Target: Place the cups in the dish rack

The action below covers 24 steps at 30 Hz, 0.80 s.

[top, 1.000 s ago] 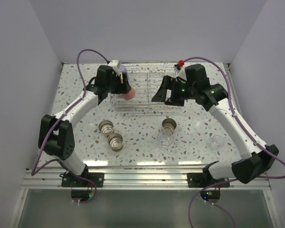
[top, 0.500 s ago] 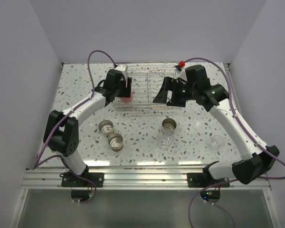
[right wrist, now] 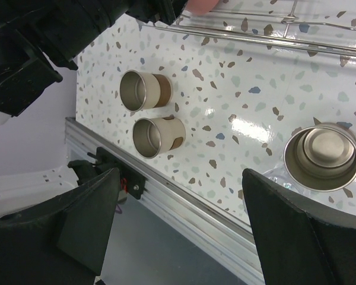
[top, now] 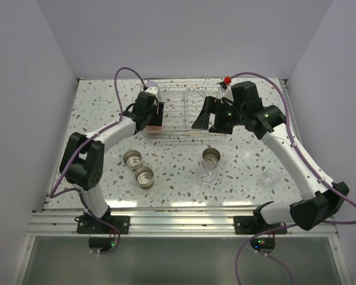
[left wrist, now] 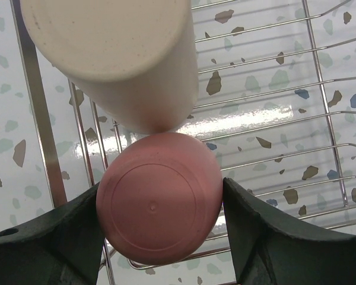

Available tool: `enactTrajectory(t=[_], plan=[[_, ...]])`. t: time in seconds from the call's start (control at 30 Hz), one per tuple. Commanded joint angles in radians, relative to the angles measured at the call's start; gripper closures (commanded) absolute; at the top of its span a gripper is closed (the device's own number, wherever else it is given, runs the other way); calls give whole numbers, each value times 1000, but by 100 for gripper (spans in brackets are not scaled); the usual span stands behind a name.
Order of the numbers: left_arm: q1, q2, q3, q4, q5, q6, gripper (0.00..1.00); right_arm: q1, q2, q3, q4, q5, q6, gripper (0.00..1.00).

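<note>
Both arms are white tubes with chunky black joints, left arm (top: 105,132) and right arm (top: 296,157) alike, and purple cables (top: 128,68) run off each wrist. The left gripper (left wrist: 161,199) has dark matte fingers (left wrist: 41,243).

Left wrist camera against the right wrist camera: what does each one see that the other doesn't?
Only the left wrist view shows the tan cup and, close up, the left claw gripping the pink cup. Only the right wrist view shows three metal cups on the table and the right claw, open and empty. Both show the wires of the dish rack and the speckled table.
</note>
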Motion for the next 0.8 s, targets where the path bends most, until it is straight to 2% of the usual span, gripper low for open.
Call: enactTrajectory(t=[0.0,0.07,0.1,0.2,0.37,0.6,0.77], plan=[[1,17,11,35,-34,22,87,2,-13,26,-19,29,-8,13],[1,14,4,38,-34,25,79,2,-7,26,-21,33,-8,13],[1,12,1,39,-31,28,67,2,-4,26,-21,34,-8,13],[1,-3,-1,38,-29,33,48,3,5,28,-21,37,-9,13],[3,-26,-2,26,-32,35,29,2,17,29,-23,40,-14,13],[1,-49,-10,0,-34,27,15,3,19,12,-23,51,-25,12],[3,-75,-2,-23,-45,24,11,2,4,-14,-29,62,-32,11]])
